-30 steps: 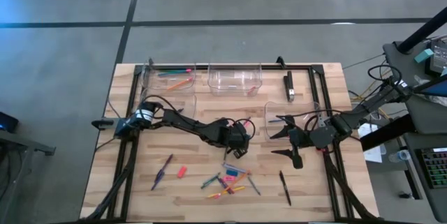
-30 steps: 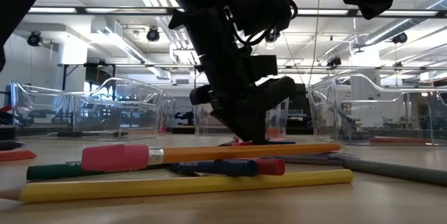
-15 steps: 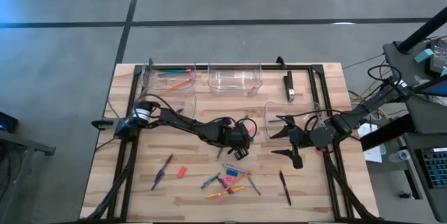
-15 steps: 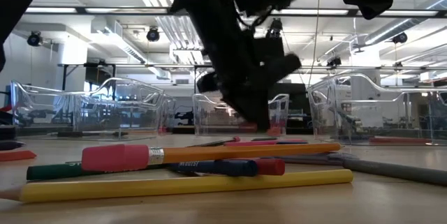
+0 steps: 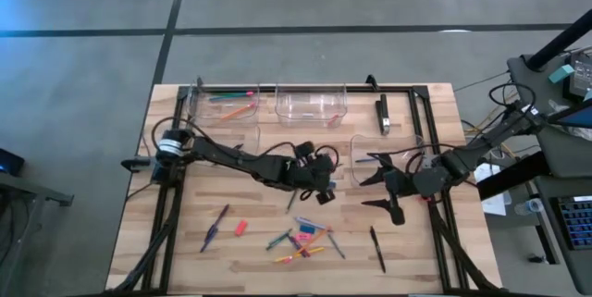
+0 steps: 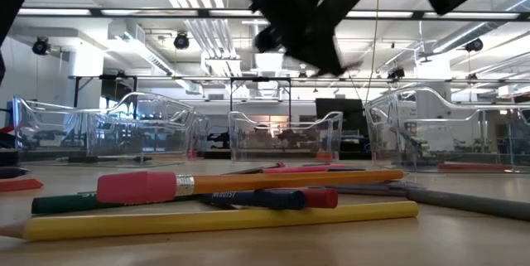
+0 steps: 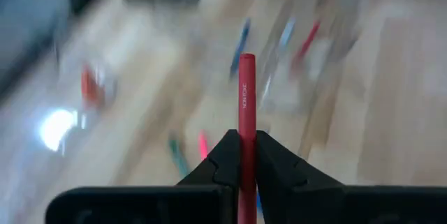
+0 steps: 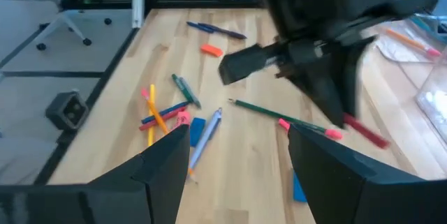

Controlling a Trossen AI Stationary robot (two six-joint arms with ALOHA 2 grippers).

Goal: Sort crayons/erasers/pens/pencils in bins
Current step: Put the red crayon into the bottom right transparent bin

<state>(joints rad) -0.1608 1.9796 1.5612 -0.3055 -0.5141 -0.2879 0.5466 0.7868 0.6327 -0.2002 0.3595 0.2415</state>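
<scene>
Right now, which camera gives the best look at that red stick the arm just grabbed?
The left wrist view: the red stick runs straight out from between the shut fingers of the left gripper. The right wrist view shows only its end; high and low views barely show it.

We look straight down on the whole light wooden tabletop [image 5: 185, 241] from overhead; our low camera sits close behind the same scattered pencils, facing the room.
</scene>
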